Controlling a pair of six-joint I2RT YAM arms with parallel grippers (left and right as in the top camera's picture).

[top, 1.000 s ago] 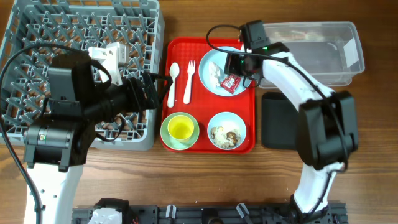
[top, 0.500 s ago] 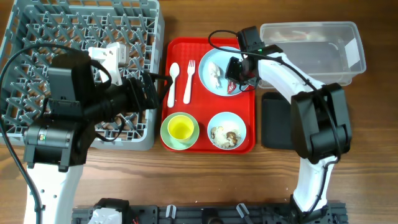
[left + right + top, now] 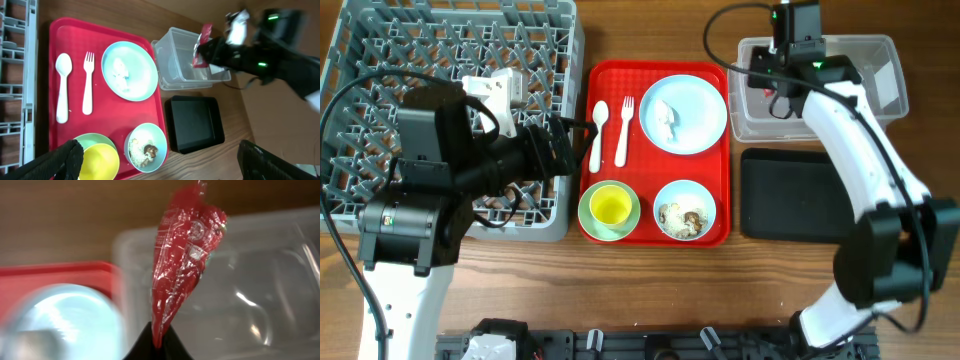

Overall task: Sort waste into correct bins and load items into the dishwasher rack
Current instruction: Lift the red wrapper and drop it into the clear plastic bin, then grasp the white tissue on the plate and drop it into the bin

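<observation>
Red wrapper (image 3: 185,255), one; bowls (image 3: 713,212), two

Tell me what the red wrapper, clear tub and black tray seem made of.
The red wrapper looks like thin glossy plastic film, judging by its crinkles and glints. The clear tub is likely see-through hard plastic, since the wood shows through its walls. The black tray is apparently matte plastic, with a dull, even surface and moulded rounded corners.

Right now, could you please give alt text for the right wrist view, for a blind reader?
The right gripper pinches a red snack wrapper in front of a clear tub. A blurred red tray and pale blue plate sit left.
</observation>
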